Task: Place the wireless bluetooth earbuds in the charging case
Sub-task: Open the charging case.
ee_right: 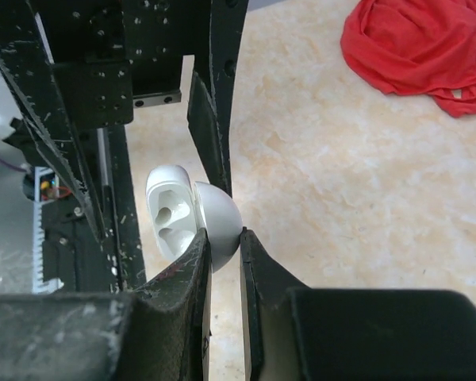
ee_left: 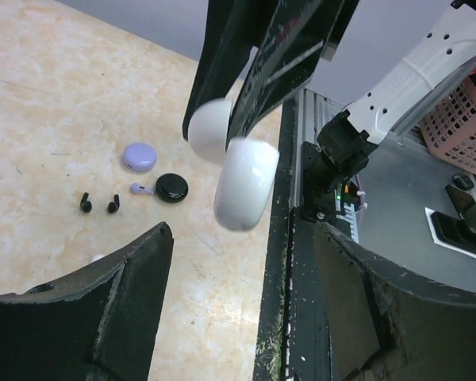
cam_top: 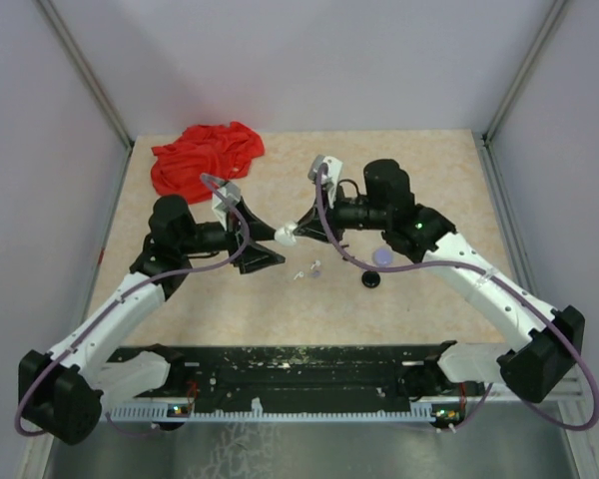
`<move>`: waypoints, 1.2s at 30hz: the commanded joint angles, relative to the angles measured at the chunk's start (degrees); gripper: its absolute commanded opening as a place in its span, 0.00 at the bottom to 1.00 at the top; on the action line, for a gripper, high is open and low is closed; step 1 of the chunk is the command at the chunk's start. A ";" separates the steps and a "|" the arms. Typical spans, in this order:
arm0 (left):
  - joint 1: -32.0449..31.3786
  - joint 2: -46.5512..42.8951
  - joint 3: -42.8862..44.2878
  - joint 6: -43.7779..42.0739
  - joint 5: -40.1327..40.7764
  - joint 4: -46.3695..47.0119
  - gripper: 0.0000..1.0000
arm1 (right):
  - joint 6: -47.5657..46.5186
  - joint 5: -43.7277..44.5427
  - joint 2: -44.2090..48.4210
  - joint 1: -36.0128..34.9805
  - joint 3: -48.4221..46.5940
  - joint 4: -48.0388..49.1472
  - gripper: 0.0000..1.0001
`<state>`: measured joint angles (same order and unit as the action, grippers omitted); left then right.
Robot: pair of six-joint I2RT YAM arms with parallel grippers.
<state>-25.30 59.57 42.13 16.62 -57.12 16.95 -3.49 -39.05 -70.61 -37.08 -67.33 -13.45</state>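
Observation:
My right gripper (cam_top: 296,232) (ee_right: 224,236) is shut on an open white charging case (ee_right: 192,218), pinching one rounded half and holding it above the table. Its two sockets are empty. The case also shows in the left wrist view (ee_left: 242,186), straight ahead of my left gripper (cam_top: 277,246) (ee_left: 243,238), which is open and empty. On the table lie two black earbuds (ee_left: 99,204), a lavender earbud (ee_left: 140,189) and a small white piece (ee_left: 97,257) half hidden by my left finger. Two tiny buds (cam_top: 307,270) show below the grippers.
A round lavender case (ee_left: 140,156) (cam_top: 382,256) and a round black case (ee_left: 171,187) (cam_top: 370,280) sit right of the buds. A red cloth (cam_top: 206,156) (ee_right: 420,48) lies at the back left. The black rail (cam_top: 299,364) runs along the near edge.

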 commanded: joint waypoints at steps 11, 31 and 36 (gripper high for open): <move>0.05 6.63 15.09 -23.79 -7.08 -29.94 0.77 | -17.78 24.47 -4.91 -11.51 -13.44 -26.38 0.00; -0.43 6.97 8.92 -23.92 -11.15 -23.22 0.55 | -17.44 19.58 -6.50 -13.10 -15.28 -25.66 0.00; -0.37 5.76 7.37 -23.34 -10.08 -20.41 0.47 | -16.69 18.59 -7.28 -13.26 -15.53 -25.40 0.00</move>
<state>-25.39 66.72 50.70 -7.07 -67.20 -6.72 -20.49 -18.76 -77.60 -49.74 -79.66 -40.75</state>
